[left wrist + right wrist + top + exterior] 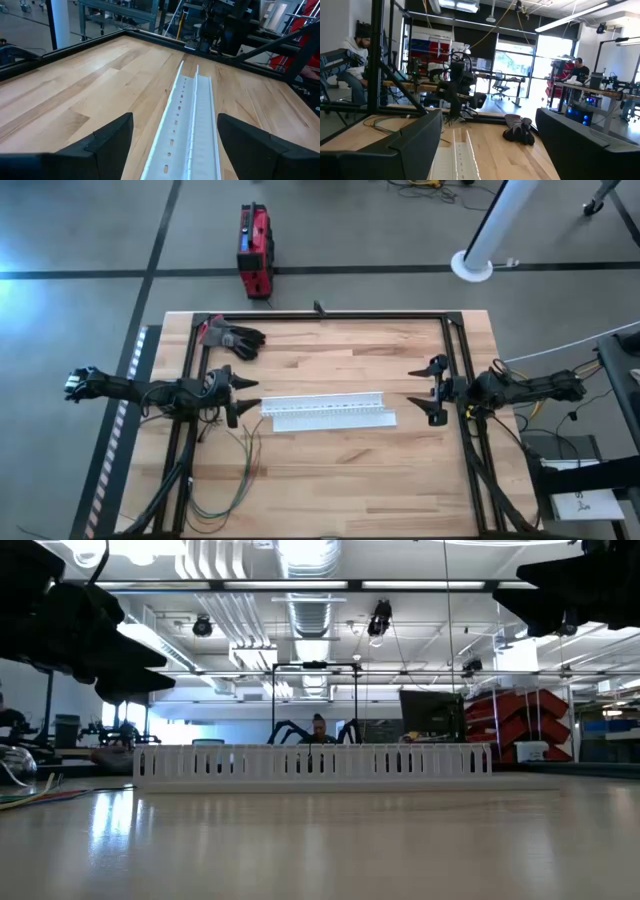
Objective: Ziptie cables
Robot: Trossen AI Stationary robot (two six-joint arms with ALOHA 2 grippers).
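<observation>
Beside the spread-fingered, empty left gripper point(248, 398), cables point(243, 470) apparently lie untouched; right gripper point(422, 392) likewise agape.

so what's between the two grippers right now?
In the high view, the white slotted channel lies lengthwise between the open left gripper and open right gripper; otherwise bare wood.

Green, reddish-brown and dark cables point(235, 475) lie on pale wood table point(330, 480) beside a white slotted channel point(330, 413).
</observation>
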